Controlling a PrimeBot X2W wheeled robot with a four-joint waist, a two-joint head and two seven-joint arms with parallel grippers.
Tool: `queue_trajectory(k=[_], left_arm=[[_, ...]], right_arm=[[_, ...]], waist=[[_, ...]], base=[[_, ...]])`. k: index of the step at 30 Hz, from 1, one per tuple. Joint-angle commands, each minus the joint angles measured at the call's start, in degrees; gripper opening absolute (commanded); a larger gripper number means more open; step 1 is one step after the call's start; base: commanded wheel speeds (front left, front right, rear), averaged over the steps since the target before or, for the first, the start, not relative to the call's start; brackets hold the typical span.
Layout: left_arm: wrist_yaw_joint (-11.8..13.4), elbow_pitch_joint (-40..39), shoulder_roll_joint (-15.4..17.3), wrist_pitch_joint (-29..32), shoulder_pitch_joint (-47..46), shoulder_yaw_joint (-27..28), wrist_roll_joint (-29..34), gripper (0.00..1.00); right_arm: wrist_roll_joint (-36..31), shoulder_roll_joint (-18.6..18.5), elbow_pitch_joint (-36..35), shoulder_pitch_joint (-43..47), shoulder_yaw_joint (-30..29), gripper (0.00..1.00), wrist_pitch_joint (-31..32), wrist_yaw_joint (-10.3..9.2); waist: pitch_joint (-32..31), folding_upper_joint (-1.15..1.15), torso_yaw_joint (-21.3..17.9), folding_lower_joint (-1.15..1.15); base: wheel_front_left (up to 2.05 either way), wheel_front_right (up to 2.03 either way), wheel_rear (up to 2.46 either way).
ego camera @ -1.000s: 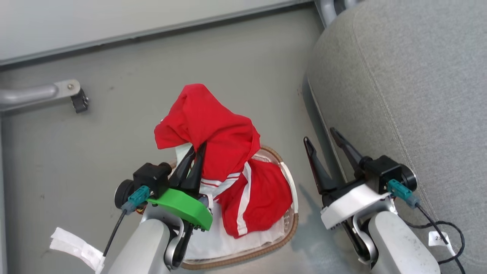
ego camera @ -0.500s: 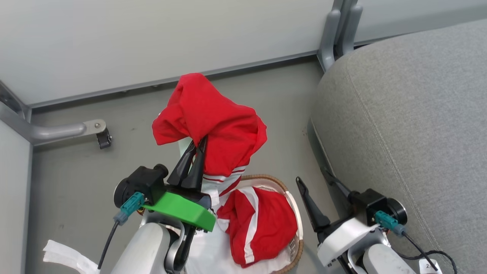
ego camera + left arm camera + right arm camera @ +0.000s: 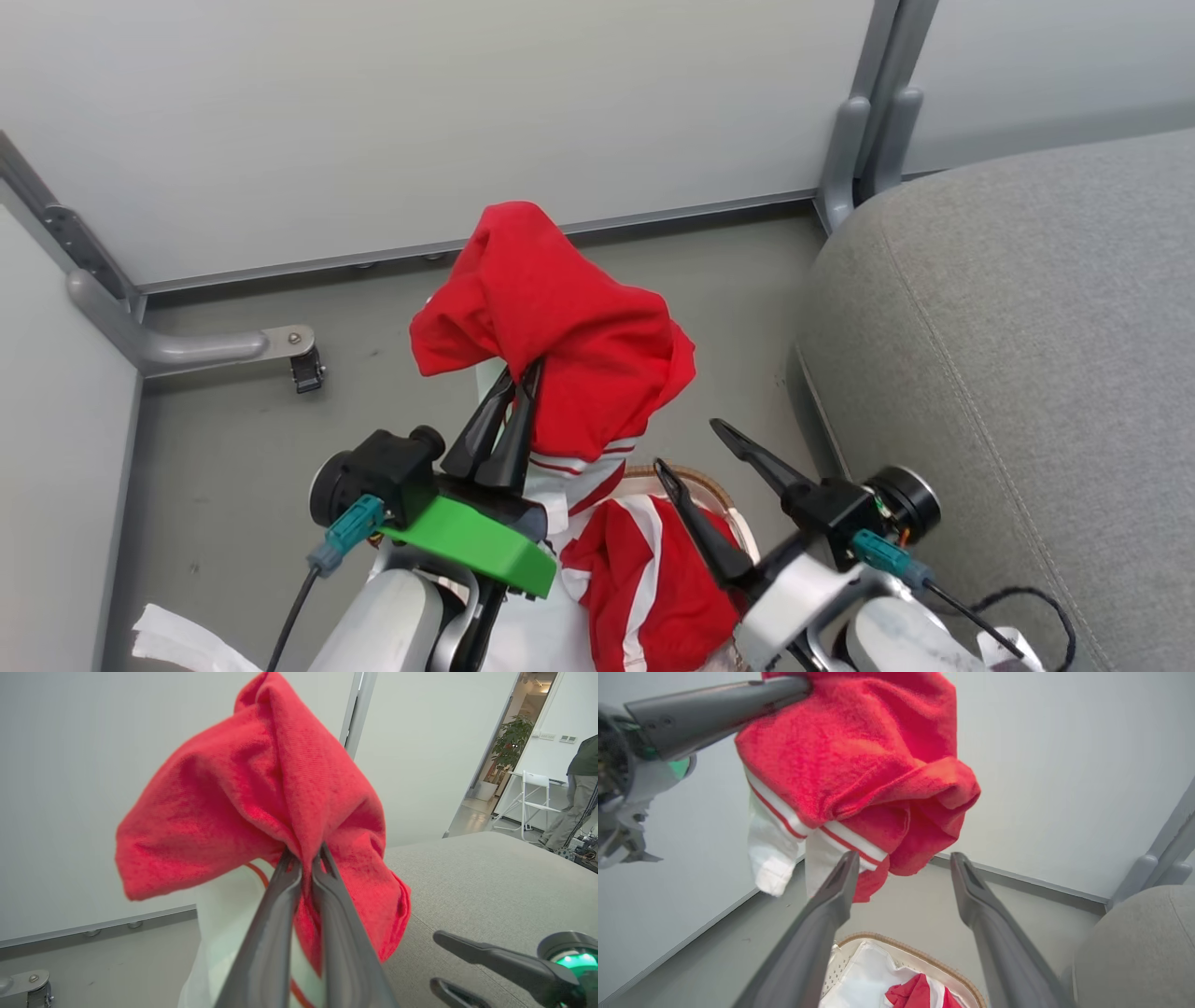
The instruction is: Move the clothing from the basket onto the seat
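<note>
My left gripper (image 3: 521, 375) is shut on a red garment with white stripes (image 3: 560, 327), holding it bunched in the air above the basket (image 3: 695, 482). The left wrist view has the fingers (image 3: 306, 858) pinched into the red cloth (image 3: 261, 793). The same piece (image 3: 859, 765) hangs before my open right gripper (image 3: 903, 863). That right gripper (image 3: 688, 446) hovers empty over the basket's right side. A second red garment with white stripes (image 3: 635, 579) lies in the basket on the white liner (image 3: 864, 975). The grey seat (image 3: 1027, 373) is to the right.
A pale wall with a metal post (image 3: 864, 131) stands behind the floor. A metal leg with a caster (image 3: 303, 369) is at the left. A white label strip (image 3: 177, 644) hangs by my left arm. A person (image 3: 572, 793) and a white chair (image 3: 532, 798) are far off.
The head camera has tilted up, so the basket has slid down the picture. The held garment has lifted clear of the one in the basket. The right gripper has swung left over the basket.
</note>
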Motion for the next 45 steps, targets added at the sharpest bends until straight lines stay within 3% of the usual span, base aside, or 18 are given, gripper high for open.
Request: queue_trajectory(k=[1,8,25,42,43,45], left_arm=[[-0.2,-0.1,-0.1,-0.2,0.8,-0.3,-0.3,0.00],[-0.2,0.4,-0.2,-0.2,0.6,-1.8,-0.5,0.00],[-0.2,0.9,-0.7,-0.2,-1.5,-7.4,-3.2,0.00],[-0.2,1.6,-1.0,-0.1,-1.7,-14.4,-14.1,0.00],[-0.2,1.7,-1.0,-0.1,-1.9,-14.6,-14.6,0.00],[-0.2,1.8,-1.1,-0.1,-2.0,-14.6,-15.2,0.00]], right_arm=[[-0.7,-0.5,-0.3,-1.3,0.4,1.00,-0.3,-0.06],[-3.4,-1.1,1.4,-6.4,4.9,1.00,-0.3,-0.06],[-6.3,1.1,8.5,-11.6,9.0,1.00,-0.2,-0.06],[-8.7,2.3,7.4,-10.4,4.1,1.00,-0.3,-0.07],[-8.9,2.4,7.2,-10.3,3.8,0.95,-0.3,-0.07],[-9.0,2.6,6.8,-10.1,3.4,0.36,-0.3,-0.07]], waist=[[-0.4,0.00,0.7,0.01],[-0.5,0.00,1.8,0.01],[0.2,0.00,2.8,0.01],[-0.1,0.00,5.1,0.01],[0.0,0.00,5.3,0.01],[0.0,0.00,5.5,0.01]], base=[[0.00,0.00,0.00],[0.00,0.00,0.00],[0.00,0.00,0.00],[0.00,0.00,0.00],[0.00,0.00,0.00],[0.00,0.00,0.00]])
